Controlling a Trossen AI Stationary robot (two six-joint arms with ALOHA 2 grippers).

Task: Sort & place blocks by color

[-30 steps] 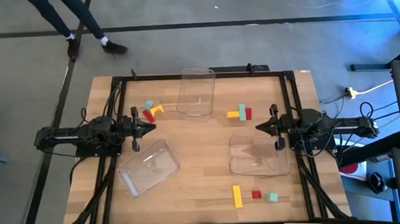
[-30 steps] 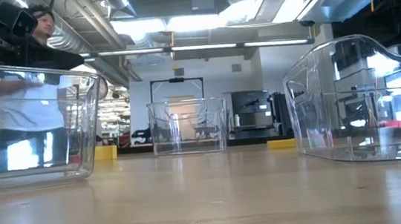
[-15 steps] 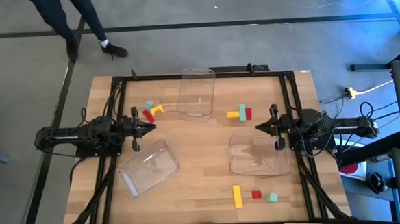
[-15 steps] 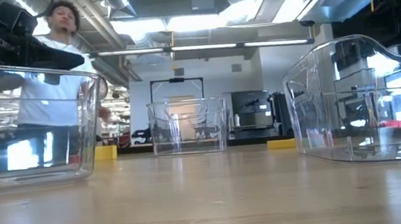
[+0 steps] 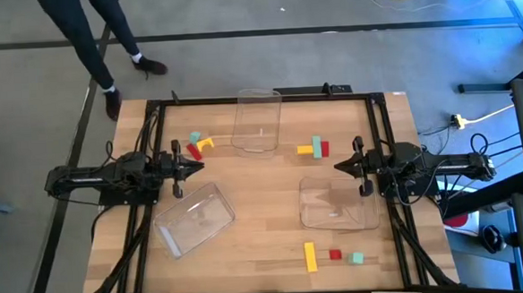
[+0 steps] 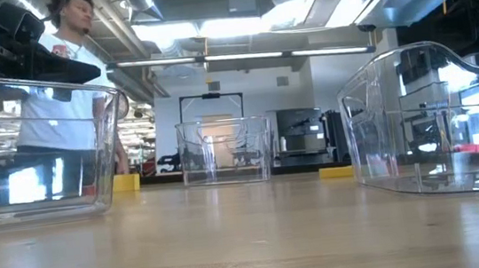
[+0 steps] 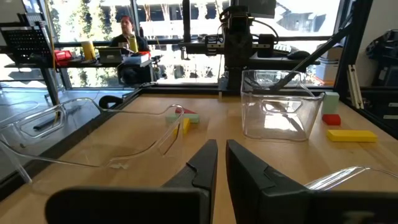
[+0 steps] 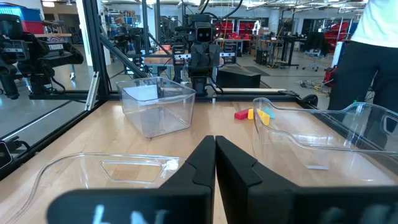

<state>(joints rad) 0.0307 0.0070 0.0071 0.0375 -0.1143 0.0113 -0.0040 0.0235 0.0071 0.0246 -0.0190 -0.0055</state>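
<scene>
Nine small blocks lie flat on the wooden table in three groups. A mint green [image 5: 195,137], a red [image 5: 193,151] and a yellow block [image 5: 207,144] lie far left. A yellow [image 5: 306,149], a green [image 5: 316,144] and a red block [image 5: 324,149] lie right of the middle. A yellow bar [image 5: 310,256], a red [image 5: 335,255] and a green block [image 5: 357,259] lie near the near edge. My left gripper [image 5: 197,168] hovers shut at the left, just near of the far-left group. My right gripper [image 5: 339,167] hovers shut at the right, near of the middle group.
Three clear trays stand on the table: one at the far middle [image 5: 257,120], one turned askew at near left [image 5: 194,219], one at near right [image 5: 338,202] just under the right arm. A person [image 5: 94,30] walks on the floor beyond the far left corner.
Both arms and all blocks have kept still. The person beyond the far left corner has stepped along the floor toward the table's corner.
</scene>
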